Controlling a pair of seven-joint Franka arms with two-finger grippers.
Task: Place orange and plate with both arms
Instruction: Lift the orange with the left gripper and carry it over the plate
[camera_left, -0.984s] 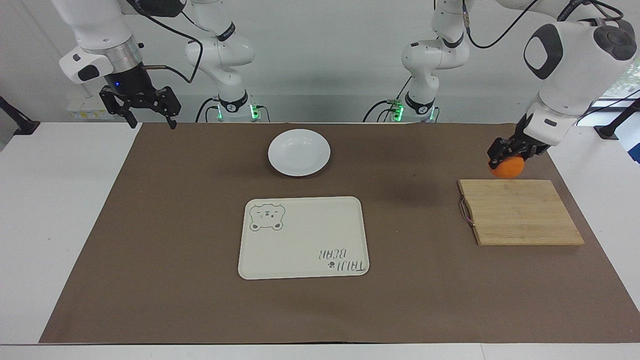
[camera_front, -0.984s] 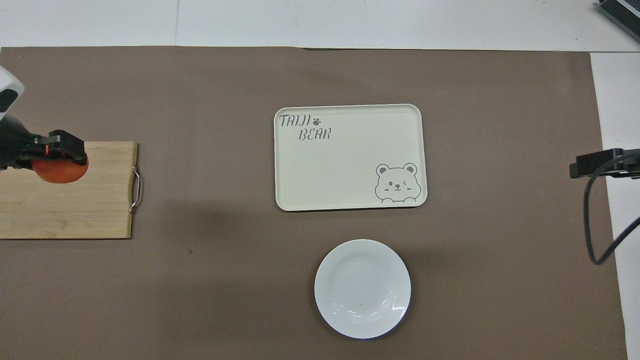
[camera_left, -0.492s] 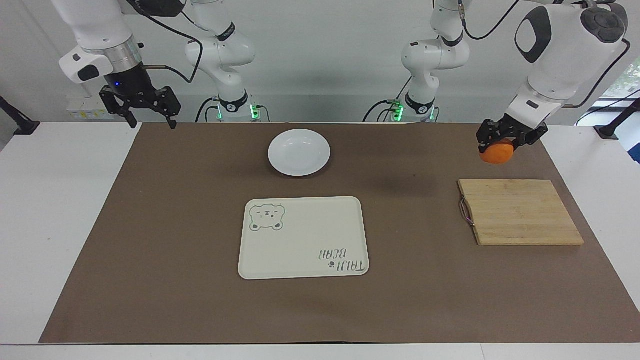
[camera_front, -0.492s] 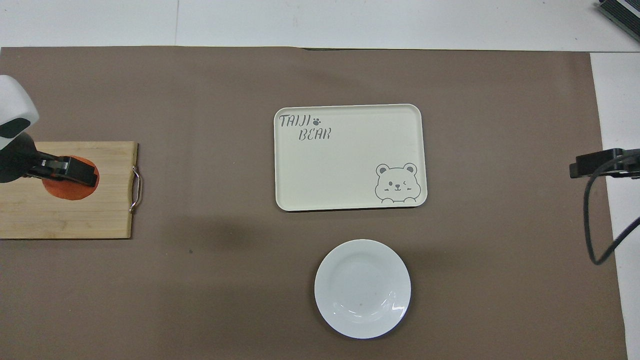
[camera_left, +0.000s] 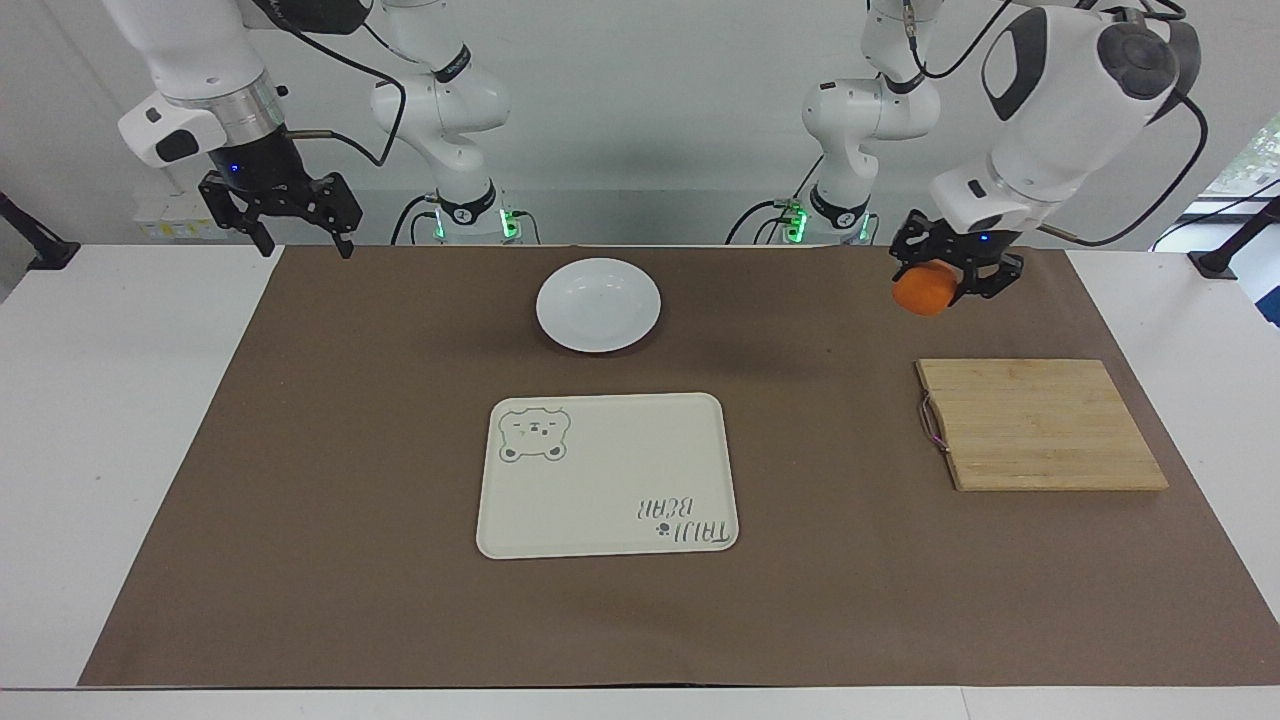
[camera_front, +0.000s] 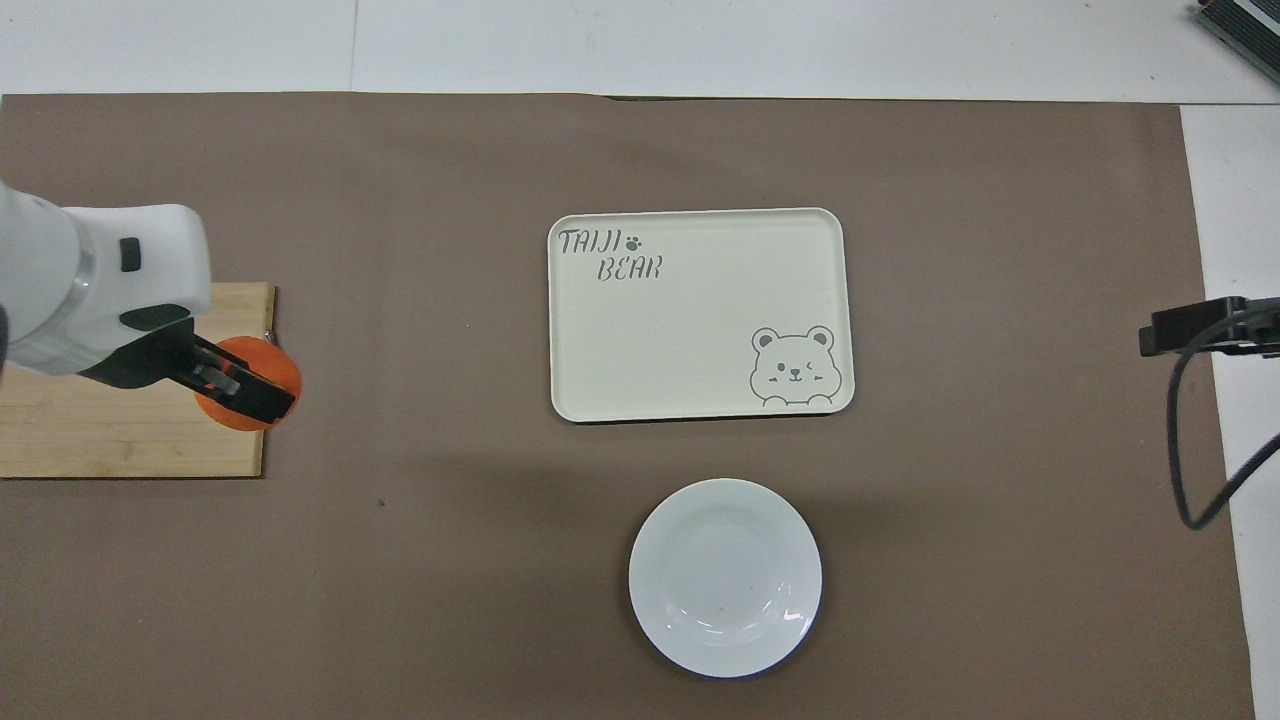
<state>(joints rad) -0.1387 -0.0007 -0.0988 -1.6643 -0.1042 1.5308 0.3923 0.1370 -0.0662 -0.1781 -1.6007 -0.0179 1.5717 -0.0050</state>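
My left gripper (camera_left: 945, 280) is shut on the orange (camera_left: 920, 290) and holds it in the air. In the overhead view the gripper (camera_front: 245, 388) and the orange (camera_front: 268, 368) are over the handle edge of the wooden board. The white plate (camera_left: 598, 304) lies on the brown mat near the robots and is empty; it also shows in the overhead view (camera_front: 725, 577). My right gripper (camera_left: 305, 245) is open and empty. It waits in the air over the middle of the mat's side edge at the right arm's end.
A cream tray with a bear drawing (camera_left: 607, 475) lies at the mat's middle, farther from the robots than the plate. A wooden cutting board (camera_left: 1040, 425) with a metal handle lies toward the left arm's end. The brown mat (camera_left: 350, 450) covers most of the table.
My left gripper has lifted the orange and carried it from over the board's outer part toward the table's middle, to over the board's handle edge. The right arm has not moved.
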